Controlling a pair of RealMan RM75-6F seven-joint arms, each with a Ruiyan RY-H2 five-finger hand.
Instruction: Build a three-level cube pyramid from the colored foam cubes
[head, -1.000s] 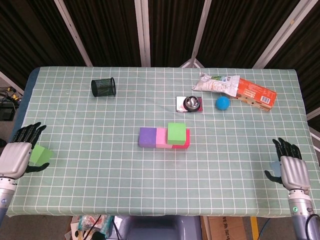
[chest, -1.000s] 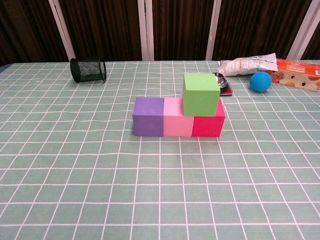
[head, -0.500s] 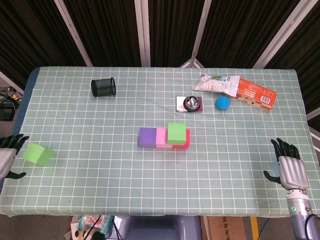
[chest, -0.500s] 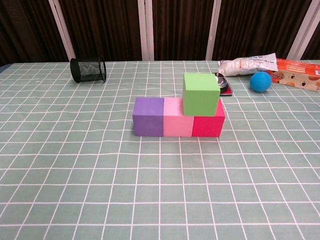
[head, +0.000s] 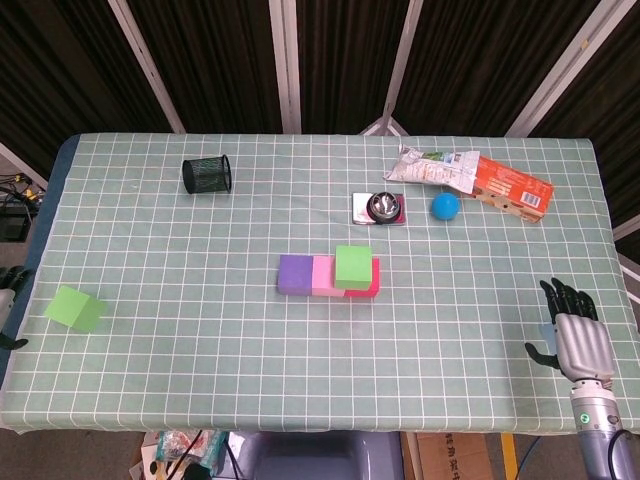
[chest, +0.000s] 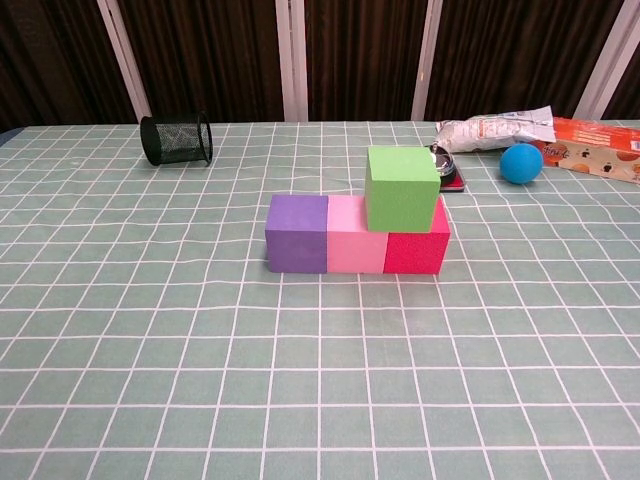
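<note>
**Visitor:** Four foam cubes so far, is that right? Tell me where they sit.

**Onlooker:** No, more than four. Three make a row touching side by side near the middle of the table (head: 200, 400): a purple cube (chest: 297, 233), a pink cube (chest: 356, 235) and a red cube (chest: 416, 249). A green cube (chest: 401, 188) rests on top, over the red one and overlapping the pink one a little. A second, paler green cube (head: 75, 308) lies alone near the table's left edge, well apart from the row.

**Visitor:** And the hands?

**Onlooker:** The right hand (head: 570, 335) hovers by the near right corner, fingers apart, holding nothing. Only a sliver of the left hand (head: 10, 300) shows at the left edge, just beside the loose cube; I cannot tell how its fingers lie.

**Visitor:** What would make the next step go well?

**Onlooker:** I judge the loose cube comes next. The left hand should take it by opposite faces, squeezing lightly since foam gives, then set it level across the purple and pink seam, touching the stacked green one, without nudging the row. A mesh cup (head: 206, 174), blue ball (head: 445, 206) and snack packets (head: 470, 177) sit far back, out of the way.
</note>
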